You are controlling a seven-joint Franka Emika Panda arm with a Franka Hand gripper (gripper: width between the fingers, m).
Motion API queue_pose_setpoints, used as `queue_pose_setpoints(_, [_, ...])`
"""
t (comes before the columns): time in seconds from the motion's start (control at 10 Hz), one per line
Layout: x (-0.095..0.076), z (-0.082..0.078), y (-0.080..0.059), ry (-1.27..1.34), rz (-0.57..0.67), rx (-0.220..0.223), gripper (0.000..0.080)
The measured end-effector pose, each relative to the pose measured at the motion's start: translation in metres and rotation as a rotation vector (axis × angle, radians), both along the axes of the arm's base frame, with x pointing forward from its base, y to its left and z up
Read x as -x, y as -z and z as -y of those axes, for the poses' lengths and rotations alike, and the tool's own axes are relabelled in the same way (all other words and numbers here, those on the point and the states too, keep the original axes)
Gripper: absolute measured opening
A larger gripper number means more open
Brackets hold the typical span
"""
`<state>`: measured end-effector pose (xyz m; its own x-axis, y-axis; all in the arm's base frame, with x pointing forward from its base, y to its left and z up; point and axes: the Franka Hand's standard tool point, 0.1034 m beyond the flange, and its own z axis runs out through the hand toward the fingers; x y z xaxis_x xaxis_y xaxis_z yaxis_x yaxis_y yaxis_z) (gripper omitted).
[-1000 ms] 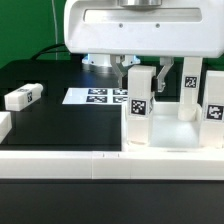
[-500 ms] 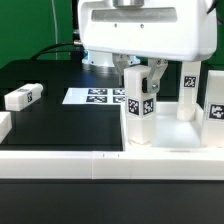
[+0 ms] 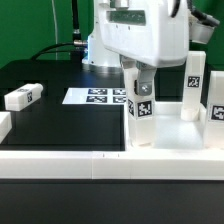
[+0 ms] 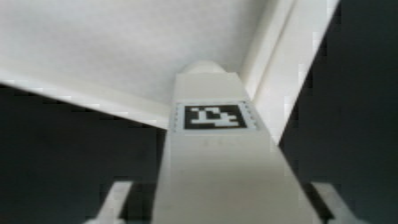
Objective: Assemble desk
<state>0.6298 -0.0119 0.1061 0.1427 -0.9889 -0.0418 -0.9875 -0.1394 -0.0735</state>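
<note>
The white desk top lies on the exterior view's right with three tagged square legs standing upright in its corner sockets. My gripper reaches down over the nearest leg. In the wrist view the leg runs up between my fingers, and the jaws are closed on it. The desk top's inner face lies beyond the leg. The two other legs stand further right.
A loose tagged leg lies at the exterior view's left, with another white piece at the left edge. The marker board lies on the black table behind. A long low white rail runs along the front.
My hand has turned about the upright leg, so its white body looks narrower and the fingers sit closer together in the exterior view. The leg stands where it did.
</note>
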Motion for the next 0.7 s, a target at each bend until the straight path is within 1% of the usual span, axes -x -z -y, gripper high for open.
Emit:
queue_pose_setpoints(0.1, [0.0,-0.0004,0.0,0.052,-0.003,-0.004,0.029])
queue_pose_setpoints(0.3, [0.0001,-0.0005,0.0003,0.049,-0.003,-0.003,0.029])
queue_pose_setpoints(0.4, [0.0014,0.0001,0.0008,-0.025,-0.006,0.001,0.0457])
queue_pose_setpoints(0.5, [0.0031,-0.0005,0.0012,-0.055,-0.017,-0.001,0.0457])
queue_pose_setpoints(0.6, [0.004,-0.0025,0.0002,-0.135,-0.027,0.002,0.0597])
queue_pose_setpoints(0.7, [0.0036,-0.0043,0.0001,-0.261,-0.02,0.008,0.0639])
